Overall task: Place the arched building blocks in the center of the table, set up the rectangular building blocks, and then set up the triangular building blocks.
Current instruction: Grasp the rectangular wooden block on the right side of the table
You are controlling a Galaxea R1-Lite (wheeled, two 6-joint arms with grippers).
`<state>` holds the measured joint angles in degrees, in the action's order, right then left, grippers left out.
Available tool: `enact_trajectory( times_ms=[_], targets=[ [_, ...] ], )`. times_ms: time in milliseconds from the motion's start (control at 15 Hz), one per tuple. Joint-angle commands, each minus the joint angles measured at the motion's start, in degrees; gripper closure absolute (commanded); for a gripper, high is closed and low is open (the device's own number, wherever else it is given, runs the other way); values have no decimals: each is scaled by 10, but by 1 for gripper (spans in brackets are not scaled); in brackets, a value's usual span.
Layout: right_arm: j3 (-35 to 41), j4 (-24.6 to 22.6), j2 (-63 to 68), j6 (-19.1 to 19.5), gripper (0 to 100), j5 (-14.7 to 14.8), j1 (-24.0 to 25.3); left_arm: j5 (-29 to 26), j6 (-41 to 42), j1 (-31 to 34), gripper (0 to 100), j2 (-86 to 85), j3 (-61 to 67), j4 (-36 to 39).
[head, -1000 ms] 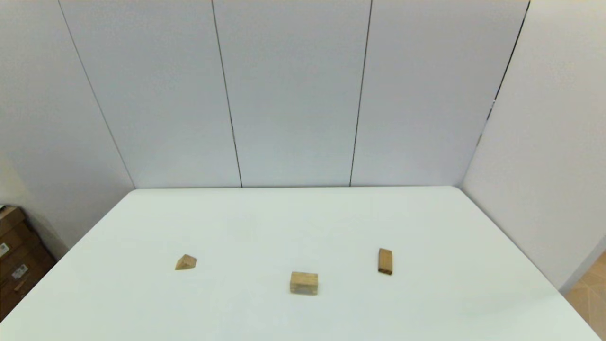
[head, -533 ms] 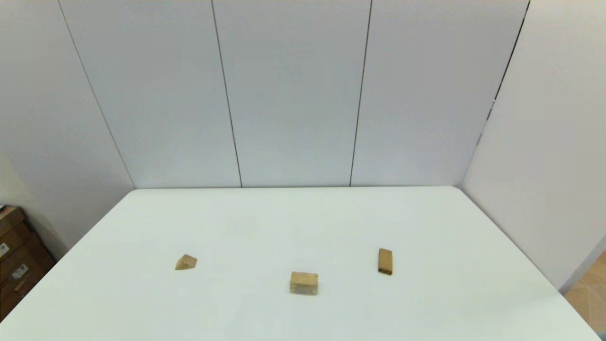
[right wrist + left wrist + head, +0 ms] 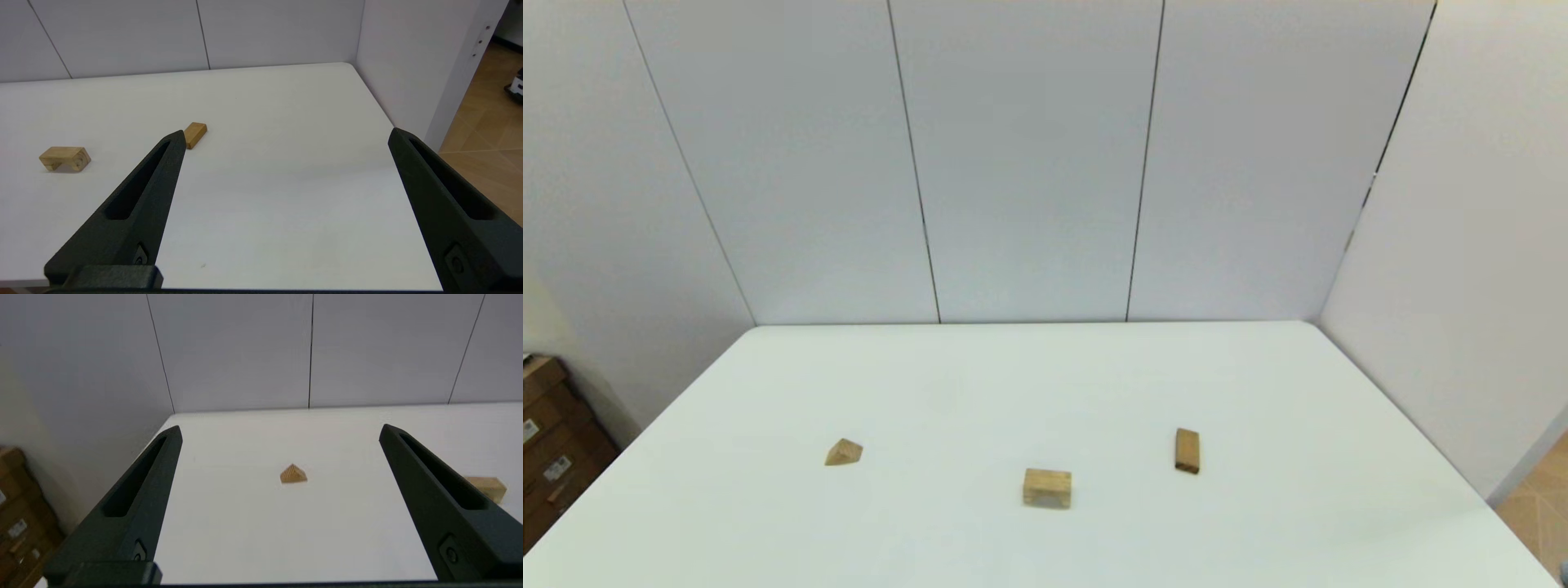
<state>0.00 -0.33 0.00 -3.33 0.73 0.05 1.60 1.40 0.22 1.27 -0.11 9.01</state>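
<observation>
From the head view no arm shows; the arch [image 3: 1046, 487] lies near the front middle of the table [image 3: 1045, 376], the wedge [image 3: 844, 452] well apart on the robot's left and the slab [image 3: 1187, 450] well apart on its right, all three lying loose. Set beside the head views of a second and half a second ago, nothing on the table has shifted, so I judge the task to be at its very start, with the first step, bringing the arch to the centre, not yet begun. In the left wrist view the left gripper [image 3: 279, 433] is spread wide and empty, held back at the near edge and facing the wedge [image 3: 293, 474]. In the right wrist view the right gripper [image 3: 284, 135] is likewise spread wide and empty, the slab [image 3: 195, 134] near one finger and the arch [image 3: 64, 158] farther off, its hollow facing down. The next move calls for one arm to reach the arch and close across its sides
</observation>
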Motion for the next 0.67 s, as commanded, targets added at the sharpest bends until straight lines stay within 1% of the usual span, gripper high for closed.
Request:
enact_trajectory(
  times_ms=[67, 267, 667],
  targets=[
    [0, 0, 0, 0, 0, 0, 0, 1, 7, 0, 0, -13, 1, -48],
    [0, 0, 0, 0, 0, 1, 0, -13, 3, 0, 0, -13, 1, -87],
    [0, 0, 0, 0, 0, 0, 0, -13, -13, 0, 0, -13, 1, -89]
  ],
)
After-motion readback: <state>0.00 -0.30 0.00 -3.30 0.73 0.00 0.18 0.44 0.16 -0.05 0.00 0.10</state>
